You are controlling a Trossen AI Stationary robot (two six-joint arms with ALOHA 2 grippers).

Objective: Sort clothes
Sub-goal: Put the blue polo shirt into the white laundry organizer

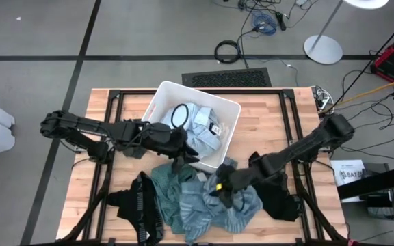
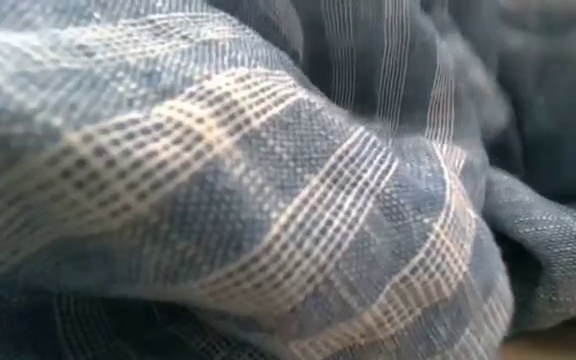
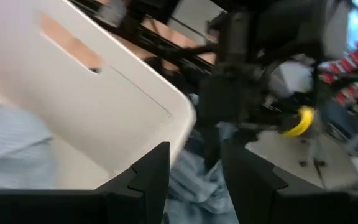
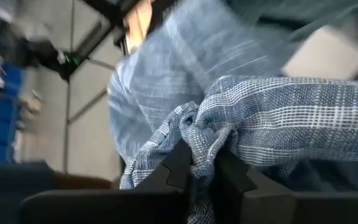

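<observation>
Near the front of the wooden bench point(image 1: 265, 113), the high view shows the heap of clothes: a blue plaid garment point(image 1: 214, 208) in the middle, a teal-green piece point(image 1: 166, 179) beside it, a black garment point(image 1: 140, 205) with pale lettering to the left and another dark one point(image 1: 279, 195) to the right. From above, the right gripper point(image 1: 222, 186) sits on the plaid heap, but only the right wrist view shows its fingers point(image 4: 178, 167) clenched on a bunched fold of that plaid cloth point(image 4: 278, 124). The low view is filled by the same plaid weave point(image 2: 268, 200) and shows neither arm. The white bin point(image 1: 161, 97) holds a light blue shirt point(image 1: 200, 126); the left gripper point(image 1: 181, 158) hovers at its front rim. The left wrist view shows those fingers point(image 3: 151, 171) parted with nothing between them, the bin wall point(image 3: 104, 106) just beside them.
</observation>
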